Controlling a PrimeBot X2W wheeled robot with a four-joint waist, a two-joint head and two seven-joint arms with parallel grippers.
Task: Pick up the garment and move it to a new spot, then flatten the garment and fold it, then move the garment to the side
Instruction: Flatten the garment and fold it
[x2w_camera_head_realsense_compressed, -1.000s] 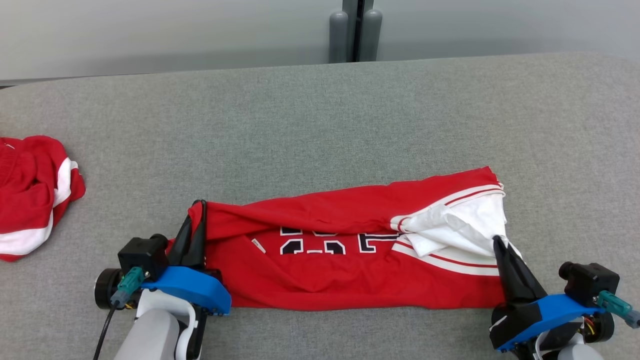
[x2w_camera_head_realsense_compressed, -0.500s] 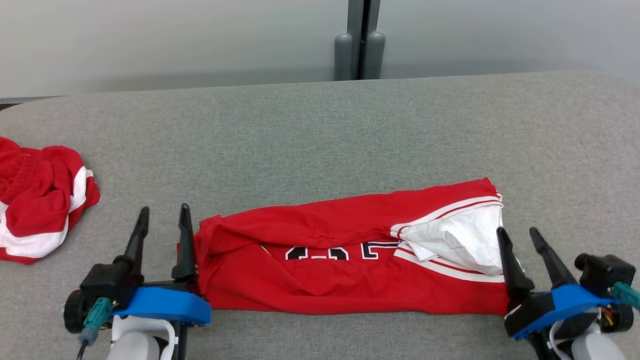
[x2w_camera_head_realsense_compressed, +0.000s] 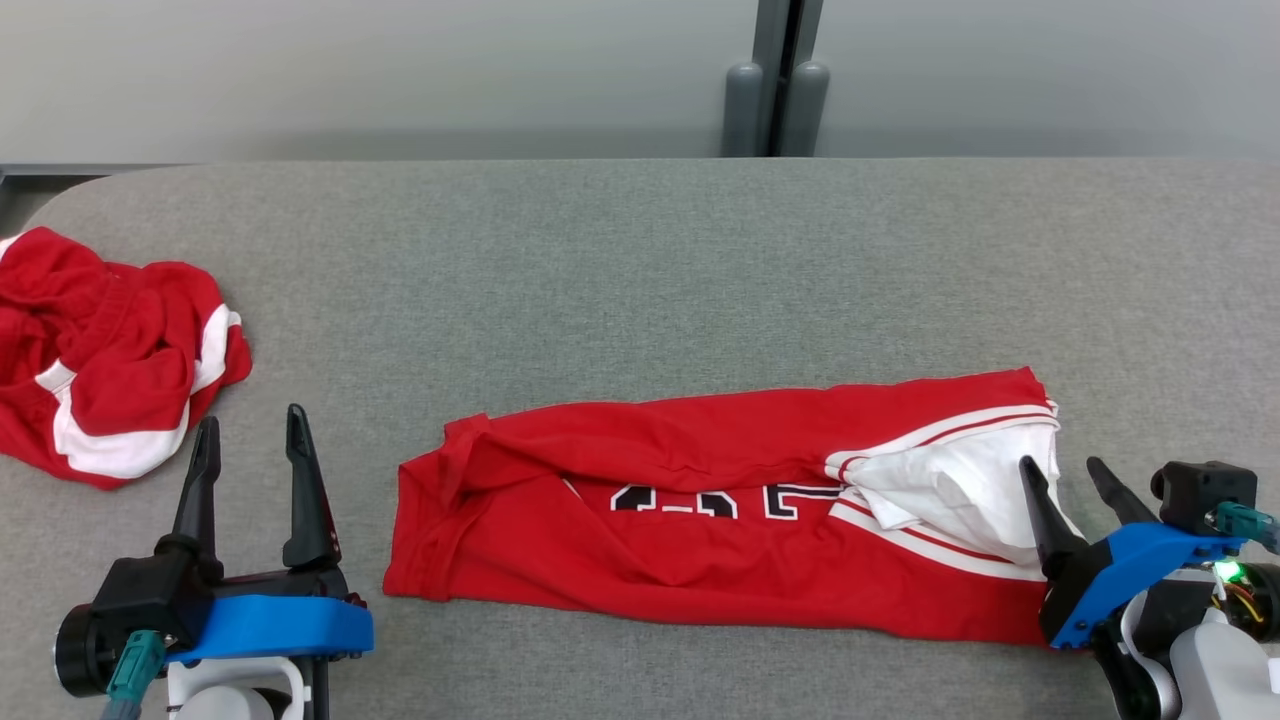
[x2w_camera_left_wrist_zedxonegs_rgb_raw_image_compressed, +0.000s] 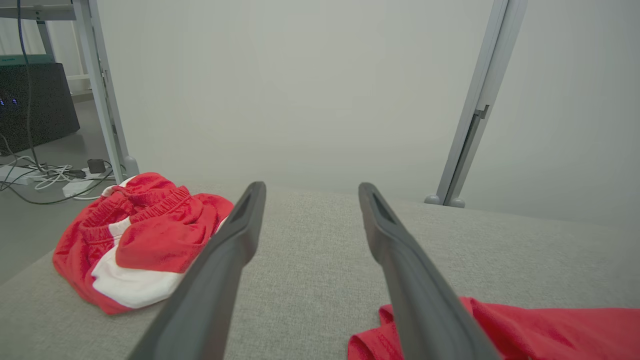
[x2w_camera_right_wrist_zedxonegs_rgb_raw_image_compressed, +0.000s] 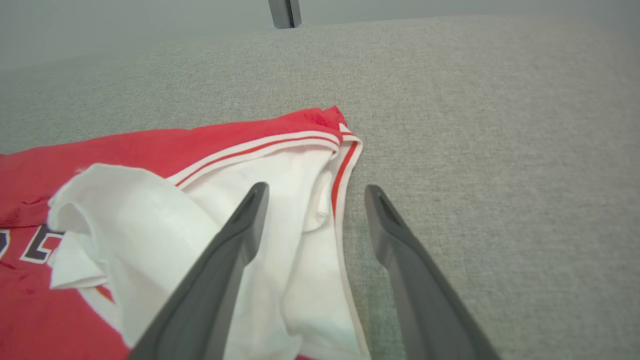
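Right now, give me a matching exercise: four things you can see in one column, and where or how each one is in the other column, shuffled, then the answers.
Column one
1. red jersey
2. crumpled garment
3. left gripper
4. right gripper

Column two
a. open, by the jersey's white end
b. bunched up near the table's left edge
c. open, over bare table between the two pieces of clothing
d. laid out long, lettering partly hidden by a fold

Pairs: 1-d, 2-b, 3-c, 4-a
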